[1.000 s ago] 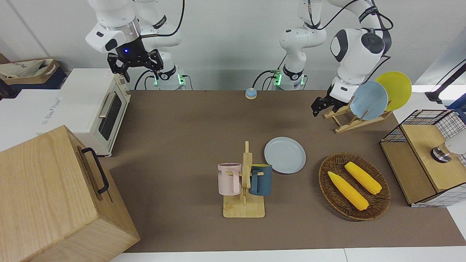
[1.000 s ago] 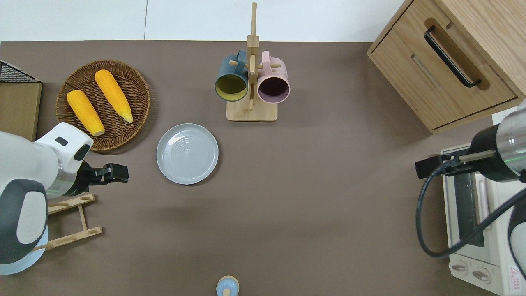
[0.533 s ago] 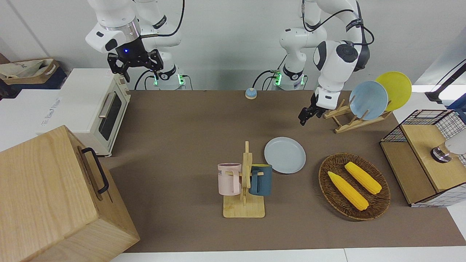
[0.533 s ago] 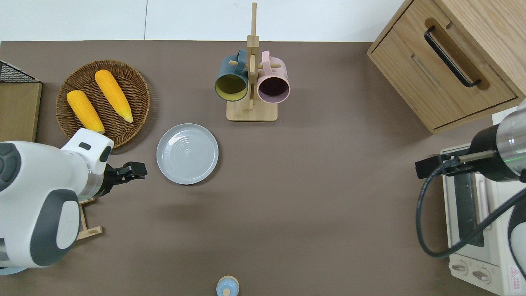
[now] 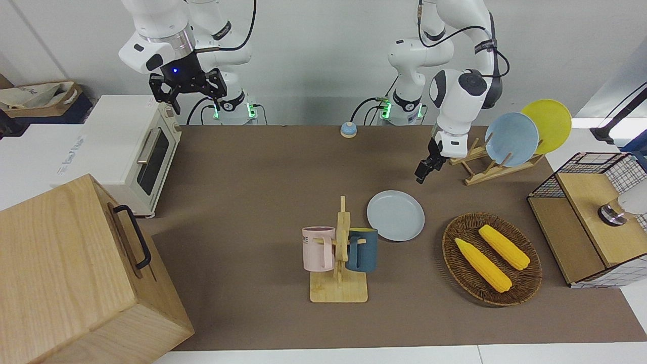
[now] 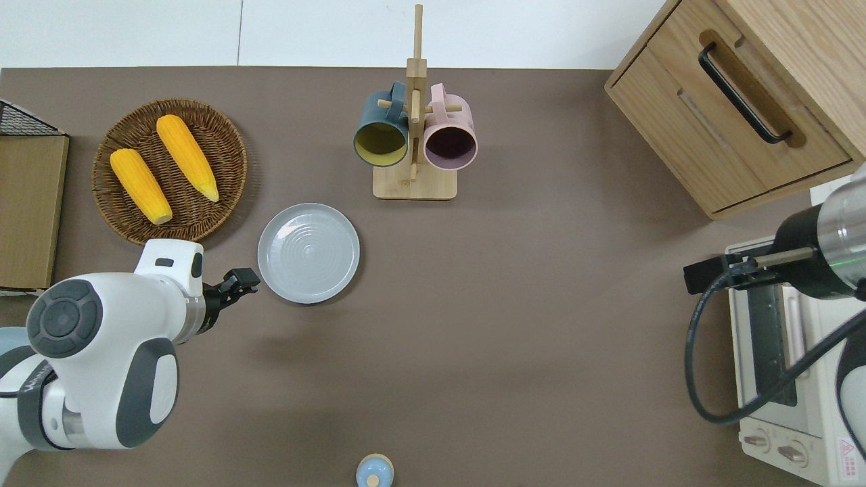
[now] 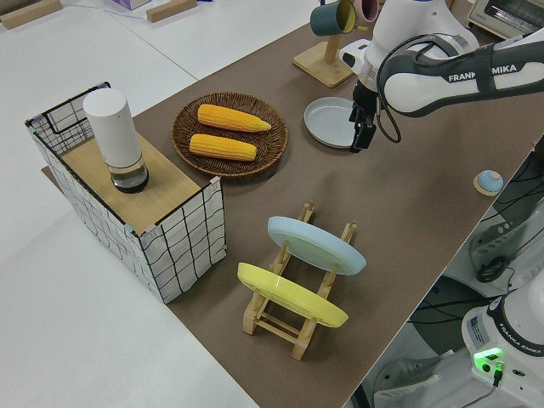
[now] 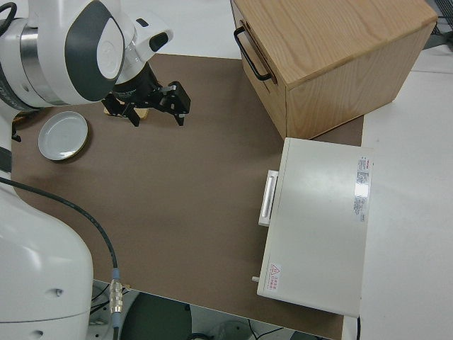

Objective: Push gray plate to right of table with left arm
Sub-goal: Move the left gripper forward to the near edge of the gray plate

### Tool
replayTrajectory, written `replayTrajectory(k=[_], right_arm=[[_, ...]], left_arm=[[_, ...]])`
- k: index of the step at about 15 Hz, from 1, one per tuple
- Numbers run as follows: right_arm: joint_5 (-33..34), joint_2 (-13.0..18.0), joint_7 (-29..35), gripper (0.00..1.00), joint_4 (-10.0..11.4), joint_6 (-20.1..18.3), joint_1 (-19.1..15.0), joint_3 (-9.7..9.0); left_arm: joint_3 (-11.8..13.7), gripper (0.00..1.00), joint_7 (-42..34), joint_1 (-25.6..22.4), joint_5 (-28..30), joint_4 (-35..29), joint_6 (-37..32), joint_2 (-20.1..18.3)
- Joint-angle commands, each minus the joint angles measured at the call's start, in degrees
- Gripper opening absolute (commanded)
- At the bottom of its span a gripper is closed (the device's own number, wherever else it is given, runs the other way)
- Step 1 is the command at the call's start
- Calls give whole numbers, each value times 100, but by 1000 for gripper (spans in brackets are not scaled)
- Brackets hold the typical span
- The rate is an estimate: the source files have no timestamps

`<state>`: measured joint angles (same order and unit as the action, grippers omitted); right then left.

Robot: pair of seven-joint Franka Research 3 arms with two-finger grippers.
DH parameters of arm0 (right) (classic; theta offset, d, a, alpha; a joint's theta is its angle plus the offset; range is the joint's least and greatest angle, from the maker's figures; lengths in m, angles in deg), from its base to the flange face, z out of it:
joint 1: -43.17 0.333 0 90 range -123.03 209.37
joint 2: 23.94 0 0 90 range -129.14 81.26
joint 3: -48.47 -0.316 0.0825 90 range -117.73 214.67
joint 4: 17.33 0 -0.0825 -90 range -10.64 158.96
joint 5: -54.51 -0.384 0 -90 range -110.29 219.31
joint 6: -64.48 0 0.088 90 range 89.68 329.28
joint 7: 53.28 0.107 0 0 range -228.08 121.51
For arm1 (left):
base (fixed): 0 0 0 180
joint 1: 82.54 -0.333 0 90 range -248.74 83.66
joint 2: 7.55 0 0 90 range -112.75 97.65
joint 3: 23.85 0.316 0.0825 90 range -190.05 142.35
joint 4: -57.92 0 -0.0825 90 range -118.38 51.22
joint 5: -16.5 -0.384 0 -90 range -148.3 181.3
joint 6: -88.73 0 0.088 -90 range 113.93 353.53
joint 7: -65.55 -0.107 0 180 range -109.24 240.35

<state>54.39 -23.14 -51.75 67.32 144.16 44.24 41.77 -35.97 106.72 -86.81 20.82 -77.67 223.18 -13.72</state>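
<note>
- The gray plate (image 6: 308, 253) sat flat on the table (image 6: 514, 325), roughly mid-table but toward the left arm's end, right side up and with nothing on it.
- The left gripper (image 6: 242, 280) was just beside the plate's rim, on the side toward the left arm's end. From the side view it looked low and close to the plate, but I couldn't say if it was actually touching.
- Its fingers were spread wide with nothing between them, pointing down toward the table.
- The mug rack (image 6: 414, 128) stood a bit farther from the robots than the plate, with a teal mug (image 6: 381, 132) and a pink mug (image 6: 450, 135) hanging on it.
- The wicker basket (image 6: 230, 169) with two corn cobs (image 6: 187, 156) was near the plate, closer to the left arm's end and a little farther from the robots.
- The dish rack (image 5: 488, 167) held a blue plate (image 5: 511, 139) and a yellow plate (image 5: 551, 121) standing on edge, nearer the robots at the left arm's end.
- The right gripper (image 5: 188, 91) was parked, with its fingers spread wide and holding nothing.
- The toaster oven (image 5: 136, 146) and wooden cabinet (image 5: 71, 263) were at the right arm's end.
</note>
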Motion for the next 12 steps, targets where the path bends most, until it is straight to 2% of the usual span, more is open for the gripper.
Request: replayTrajectory(k=[1,8,12], right_arm=[[-59,17,5,983,-46,-84,-115,-86],[-59,17,14,983,-46,-84,-115,-86],[-59,17,5,983,-46,-85,-115,-77]], left_arm=[[26,987,137,31,51,-258,547,123],[26,987,550,269,-10,-355,1337,545],[26,987,586,269,-142,-364,1478,704]])
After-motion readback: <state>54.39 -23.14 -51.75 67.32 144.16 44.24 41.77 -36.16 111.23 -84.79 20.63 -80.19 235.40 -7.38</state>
